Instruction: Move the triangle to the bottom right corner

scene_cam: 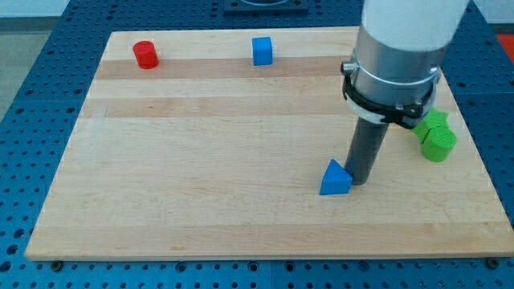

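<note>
- At the view's far left, near the top, a red cylinder (145, 54) stands on the wooden board (201, 160), close to the top left corner.
- Further right along the top edge I see a blue cube (262, 50), well apart from the red cylinder and from everything lower down.
- Below and right of centre lies the blue triangle (335, 178), flat on the board, its apex pointing to the view's top. It sits nearer the bottom edge than the top, and well short of the bottom right corner.
- Just to the triangle's right is my tip (359, 181), the lower end of the dark rod. It stands right against the triangle's right side; I read it as touching or all but touching, though I cannot tell which for certain.
- The rod has no jaws, so it neither opens nor holds anything; it is simply upright beside the triangle.
- Above the rod, the arm's grey collar and white body (401, 48) fill the upper right of the view and hide part of the board's top edge.
- At the view's far right, at mid height, a green block (437, 135) rests near the board's right edge; part of it is hidden behind the arm, and its shape looks lobed, though I cannot make it out exactly.
- The board lies on a blue perforated table (32, 120).
</note>
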